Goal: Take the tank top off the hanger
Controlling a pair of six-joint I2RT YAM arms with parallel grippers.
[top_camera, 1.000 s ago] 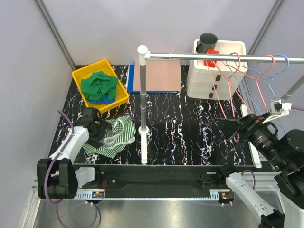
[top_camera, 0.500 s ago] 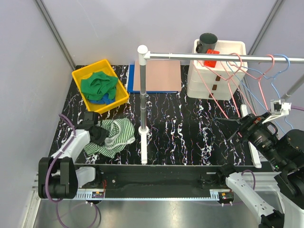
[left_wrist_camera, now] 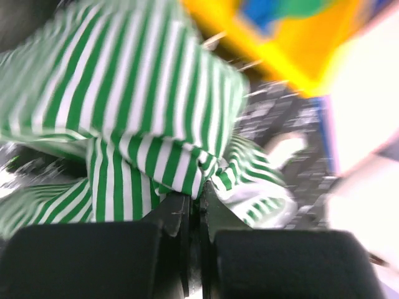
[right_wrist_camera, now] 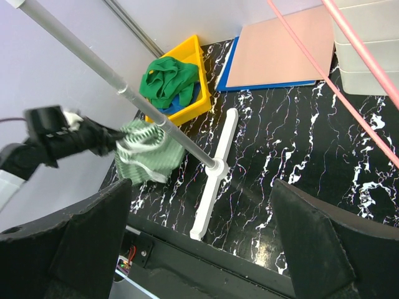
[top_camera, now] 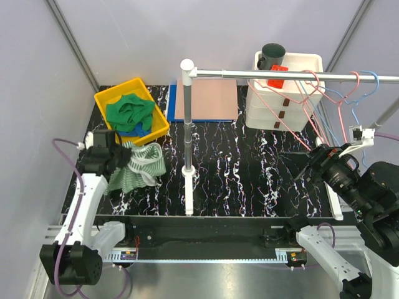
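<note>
Striped tank top (top_camera: pixel 140 165) held up high.
My left gripper (left_wrist_camera: pixel 193 205) pinches it for carrying; my right gripper (top_camera: pixel 307 163) has its fingers spread.

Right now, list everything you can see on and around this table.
tank top: one, green and white stripes, lifted at the left, off any hanger
bin: one, yellow, back left
clothes: a heap, green and blue, in the bin
rack: one, white pole with metal bar, centre
hangers: several, pink and blue, bare, right end of the bar
drawers: one unit, white, back right
cup: one, dark, on the drawers
board: one, pinkish, back centre
table: one, black marbled
left gripper: shut on the tank top
right gripper: open, holding nothing
</note>
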